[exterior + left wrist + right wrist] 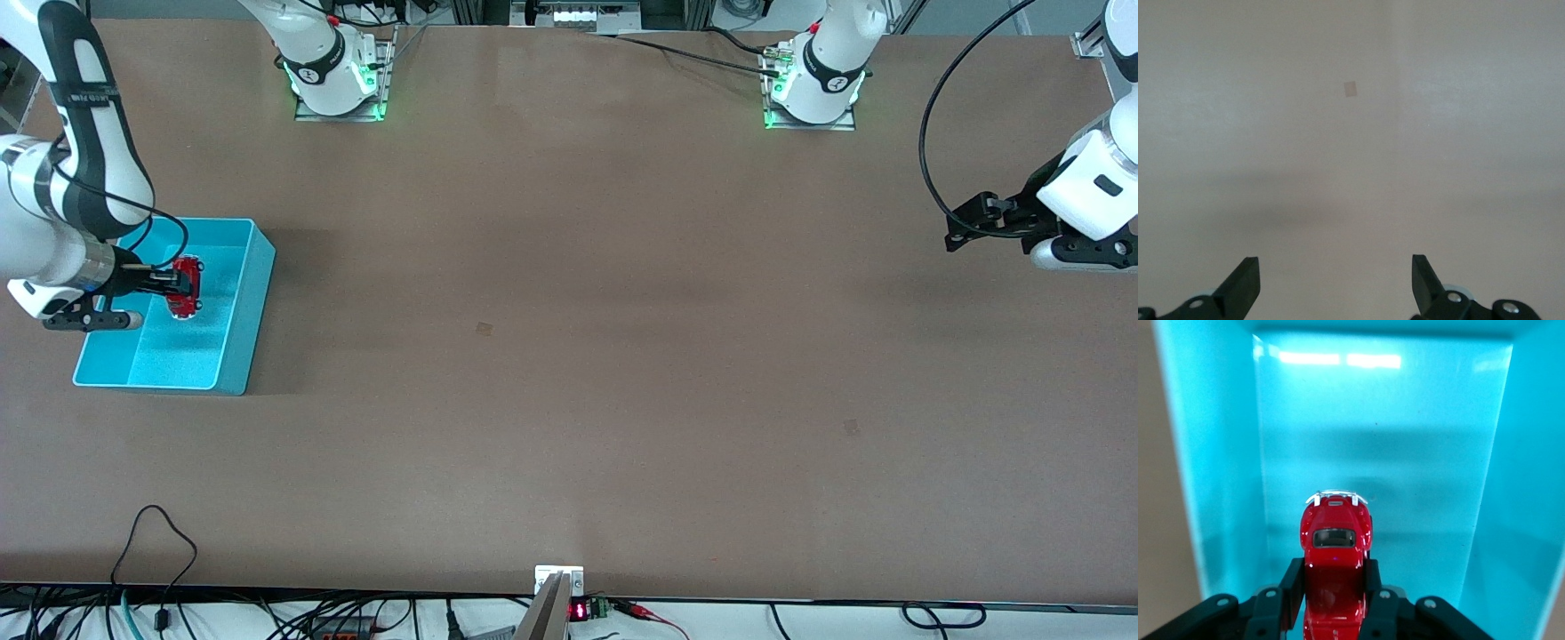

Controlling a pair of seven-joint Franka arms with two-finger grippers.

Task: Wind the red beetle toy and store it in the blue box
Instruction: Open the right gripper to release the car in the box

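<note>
Red beetle toy (186,286): clamped across its flanks in right gripper (182,284), over blue box (238,311) interior
Long axis: runs roughly level, across the fingers' pointing direction, silvery bumper toward the box's front side
Left gripper (965,227): jaws apart, empty, waiting at left arm's end
Next: release into box

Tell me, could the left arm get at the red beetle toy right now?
Probably not: the red beetle toy is clamped in the right gripper over the blue box, while the open left gripper waits at the table's other end.

White arms, black joint bands, black pincers, looping cables
</note>
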